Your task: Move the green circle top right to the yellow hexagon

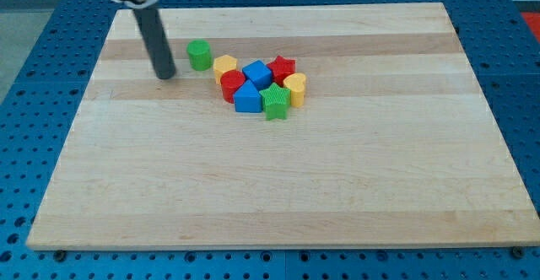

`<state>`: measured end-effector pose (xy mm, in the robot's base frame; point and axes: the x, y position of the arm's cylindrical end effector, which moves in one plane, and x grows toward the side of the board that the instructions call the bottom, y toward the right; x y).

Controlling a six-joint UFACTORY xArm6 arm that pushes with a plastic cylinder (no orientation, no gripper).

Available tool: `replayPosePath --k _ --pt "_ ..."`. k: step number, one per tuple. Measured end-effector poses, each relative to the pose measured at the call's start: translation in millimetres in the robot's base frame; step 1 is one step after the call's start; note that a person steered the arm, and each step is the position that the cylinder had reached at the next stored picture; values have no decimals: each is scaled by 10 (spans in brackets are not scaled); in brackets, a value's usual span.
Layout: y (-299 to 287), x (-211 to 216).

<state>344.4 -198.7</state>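
The green circle (199, 54) stands on the wooden board (278, 187), just to the upper left of the cluster. The yellow hexagon (224, 66) is right beside it, to its lower right, at the cluster's left end. My tip (165, 74) rests on the board to the left of the green circle and slightly lower, with a small gap between them. The dark rod rises from it to the view's top.
The cluster also holds a red block (232, 86), a blue cube (257, 73), a red star (282, 67), a yellow block (295, 88), a blue block (247, 99) and a green star (276, 101). A blue pegboard (34, 103) surrounds the board.
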Motion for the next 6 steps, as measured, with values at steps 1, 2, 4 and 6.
replayPosePath --k 1,2,4,6 --pt "60 -377" --pt "371 -316" --pt "816 -88" --pt "990 -418"
